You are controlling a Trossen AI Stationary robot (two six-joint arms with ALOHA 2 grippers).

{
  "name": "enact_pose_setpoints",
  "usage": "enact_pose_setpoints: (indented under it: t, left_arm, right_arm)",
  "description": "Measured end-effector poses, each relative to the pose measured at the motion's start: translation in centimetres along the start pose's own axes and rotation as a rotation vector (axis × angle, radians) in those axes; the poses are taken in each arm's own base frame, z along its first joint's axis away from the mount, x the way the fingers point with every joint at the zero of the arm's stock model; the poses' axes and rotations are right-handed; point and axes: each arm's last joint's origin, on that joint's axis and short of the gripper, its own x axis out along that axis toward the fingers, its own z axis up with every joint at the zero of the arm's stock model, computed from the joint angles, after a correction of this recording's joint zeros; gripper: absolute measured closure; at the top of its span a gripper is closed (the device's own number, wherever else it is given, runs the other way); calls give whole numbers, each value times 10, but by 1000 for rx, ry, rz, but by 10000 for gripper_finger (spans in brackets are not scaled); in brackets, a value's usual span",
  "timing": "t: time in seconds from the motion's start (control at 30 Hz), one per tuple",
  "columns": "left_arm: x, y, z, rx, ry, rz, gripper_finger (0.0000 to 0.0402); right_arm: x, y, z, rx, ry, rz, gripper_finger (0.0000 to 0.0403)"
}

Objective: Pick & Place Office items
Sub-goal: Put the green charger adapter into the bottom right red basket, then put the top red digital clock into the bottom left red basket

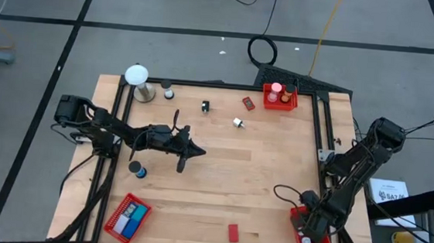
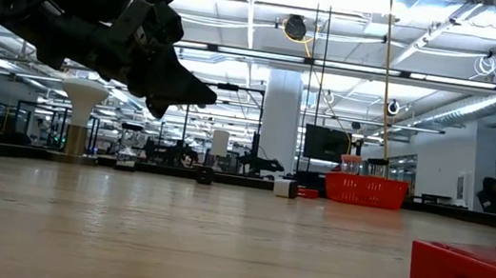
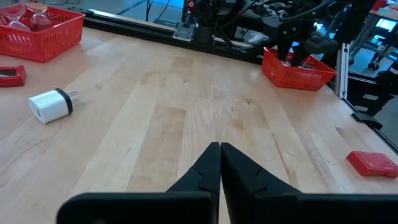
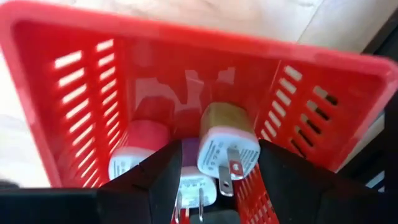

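The gold-topped charger plug [image 4: 227,146] sits in the red basket [image 4: 74,74] at the table's near right corner, on top of a pink plug [image 4: 134,152] and a purple one [image 4: 193,183]. It looks light, w/ a hard, slick plastic shell, so we'd grip across its flat sides, not the thin prongs. The right gripper [image 4: 217,152] hangs over it w/ jaws spread and a gap on one side, so we judge it let go. The left gripper [image 3: 219,148] hovers mid-table, jaws pressed together on nothing, w/ a white plug [image 3: 51,104] nearby.
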Motion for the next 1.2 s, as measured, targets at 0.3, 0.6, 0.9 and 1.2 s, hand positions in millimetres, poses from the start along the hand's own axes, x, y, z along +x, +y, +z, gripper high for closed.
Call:
enact_pose_setpoints:
  t: [0.3,0.6,0.9,1.2]
  left_arm:
    - [0,0,0,0,0,0,397]
    - [-1,5,-1,-46,21,22,384]
    - [-13,30,8,-195,34,113,392]
    - [-38,49,28,-333,8,169,393]
  right_arm:
    - [-12,3,-6,-27,23,-11,213]
    - [-42,8,-15,-91,52,37,249]
    - [-86,15,2,-112,-72,84,359]
    - [-101,39,52,-90,-473,248,389]
